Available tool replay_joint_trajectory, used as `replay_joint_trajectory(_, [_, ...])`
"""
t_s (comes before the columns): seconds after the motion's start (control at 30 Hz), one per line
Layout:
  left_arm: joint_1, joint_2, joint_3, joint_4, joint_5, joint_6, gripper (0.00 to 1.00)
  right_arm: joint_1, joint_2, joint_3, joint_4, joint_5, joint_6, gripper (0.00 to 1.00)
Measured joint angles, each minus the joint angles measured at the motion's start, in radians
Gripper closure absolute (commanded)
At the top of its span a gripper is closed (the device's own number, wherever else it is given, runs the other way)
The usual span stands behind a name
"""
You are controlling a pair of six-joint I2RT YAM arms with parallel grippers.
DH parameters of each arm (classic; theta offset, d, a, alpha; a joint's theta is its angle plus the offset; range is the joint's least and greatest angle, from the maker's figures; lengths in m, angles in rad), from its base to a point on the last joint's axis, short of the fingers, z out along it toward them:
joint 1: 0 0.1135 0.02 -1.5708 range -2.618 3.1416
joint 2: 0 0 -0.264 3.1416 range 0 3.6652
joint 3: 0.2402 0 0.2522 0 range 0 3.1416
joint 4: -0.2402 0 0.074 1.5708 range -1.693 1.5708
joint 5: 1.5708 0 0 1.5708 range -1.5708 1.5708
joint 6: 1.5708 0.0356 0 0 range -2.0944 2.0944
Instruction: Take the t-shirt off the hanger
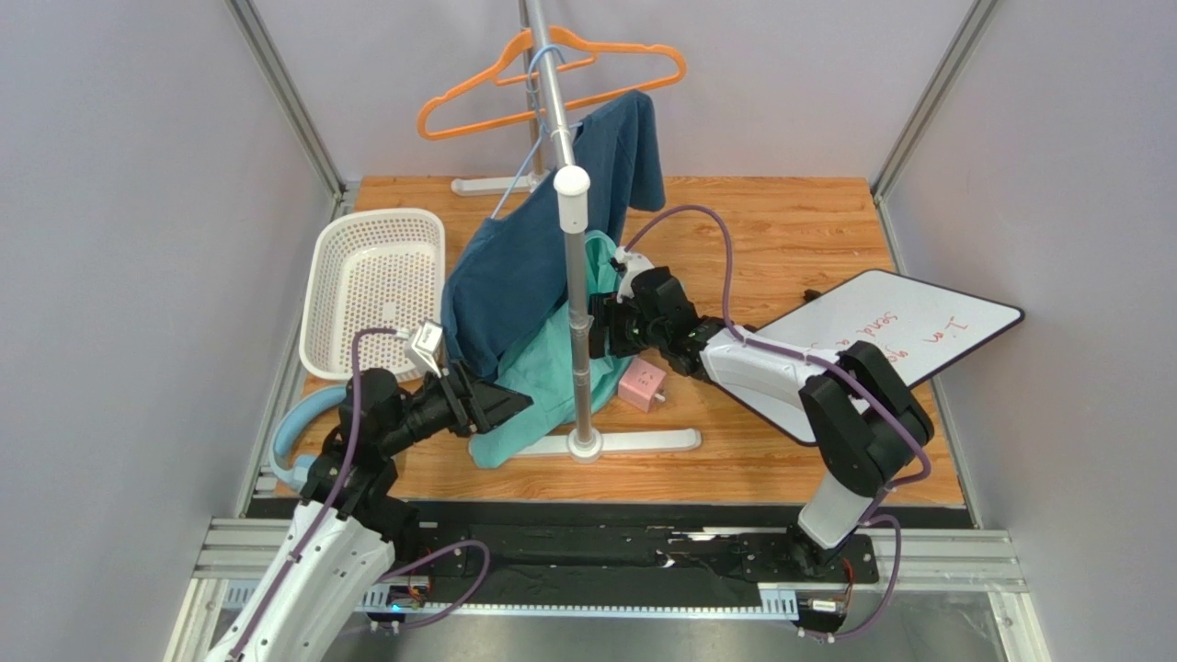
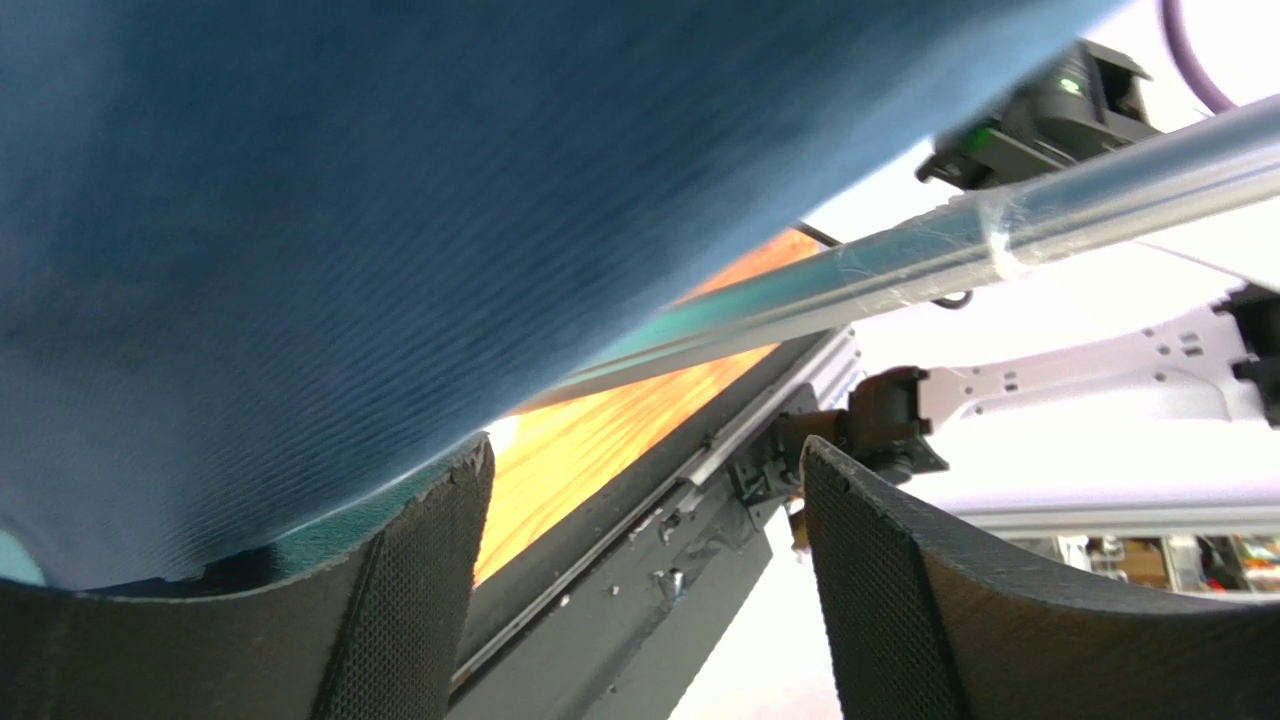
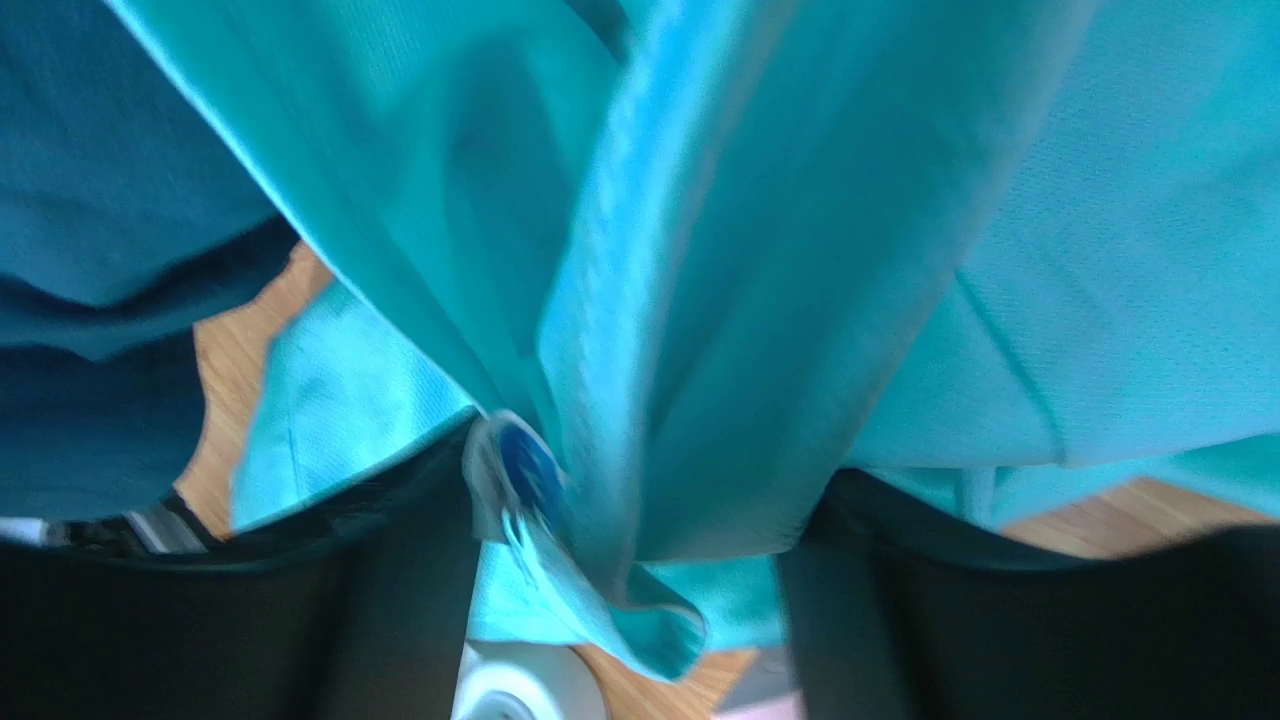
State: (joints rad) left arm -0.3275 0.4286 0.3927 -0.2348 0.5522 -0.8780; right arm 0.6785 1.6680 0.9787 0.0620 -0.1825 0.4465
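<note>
While bunched in folds, teal t-shirt (image 3: pixel 721 300) within the parted right pincer (image 3: pixel 646 600).

Matt cloth tee (image 1: pixel 504 283), shiny metal pole (image 1: pixel 579 345), wood tbl (image 1: pixel 774 235).

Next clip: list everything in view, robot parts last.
wooden table: one, brown, under everything
silver metal garment rack: one, silver, mid table
dark blue t-shirt: one, dark blue, on the rack rail
teal t-shirt: one, teal, beneath the blue one
thin pale blue hanger: one, pale blue, on rail above blue shirt
orange plastic hanger: one, orange, bare, rail's far end
white perforated plastic basket: one, white, left of rack
small pink box: one, pink, beside rack foot
whiteboard with red writing: one, white, right side
curved plastic piece: one, pale blue, left table edge
left gripper: one, black, open, at the blue shirt's hem
right gripper: one, black, jaws apart around teal cloth
</note>
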Motion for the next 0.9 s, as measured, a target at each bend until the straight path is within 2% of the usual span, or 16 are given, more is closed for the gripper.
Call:
replay_joint_trajectory(0.03, [0.000,0.003,0.000,0.008,0.006,-0.002,0.18,0.002,0.012,0.010,0.009,0.000,-0.005,0.73])
replay_joint_trajectory(0.1, [0.000,0.024,0.002,0.032,0.022,-0.011,0.16,0.011,0.041,0.036,0.015,-0.011,-0.005,0.94])
replay_joint_trajectory(0.13, [0.000,0.040,0.005,0.040,0.030,-0.014,0.16,0.020,0.057,0.052,0.018,-0.019,0.003,1.00])
replay_joint_trajectory(0.37, [0.000,0.135,0.047,0.053,0.050,-0.008,0.13,0.045,0.072,0.117,-0.004,-0.084,0.061,1.00])
replay_joint_trajectory(0.63, [0.000,0.253,0.097,0.131,0.069,0.003,0.12,0.008,-0.049,0.121,-0.001,-0.275,0.220,1.00])
replay_joint_trajectory(0.9, [-0.021,0.402,0.274,0.043,0.074,0.171,0.12,-0.013,-0.103,0.121,0.064,-0.419,0.402,1.00])
